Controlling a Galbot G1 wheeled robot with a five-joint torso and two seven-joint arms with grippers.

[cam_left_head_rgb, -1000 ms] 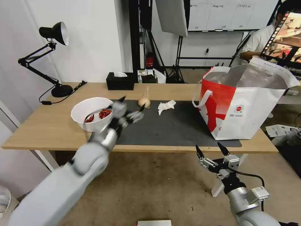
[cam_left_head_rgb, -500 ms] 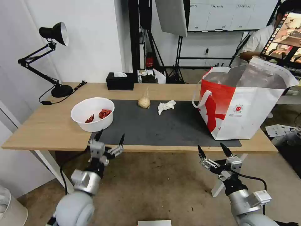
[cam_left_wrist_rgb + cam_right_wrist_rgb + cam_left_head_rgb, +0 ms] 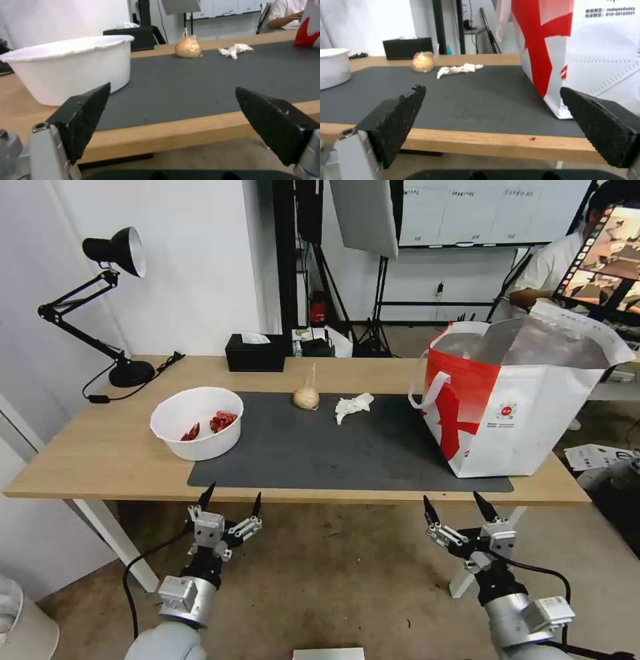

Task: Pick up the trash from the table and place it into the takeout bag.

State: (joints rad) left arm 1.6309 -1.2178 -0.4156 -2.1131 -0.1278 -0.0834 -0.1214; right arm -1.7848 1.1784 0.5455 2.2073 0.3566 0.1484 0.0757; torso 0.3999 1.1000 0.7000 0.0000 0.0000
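Held in front of the desk's near edge, the left hand and right hand are both spread wide and empty, parked clear of the work. At the dark mat's left edge waits the white bowl of red shells, and on the mat the small knotted bag and the crumpled tissue. At the right end stands the big red-and-white bag, its mouth gaping upward, probably so trash can be dropped in.

Your left gripper and right gripper both sit low out front — fingers spread wide, holding nothing.
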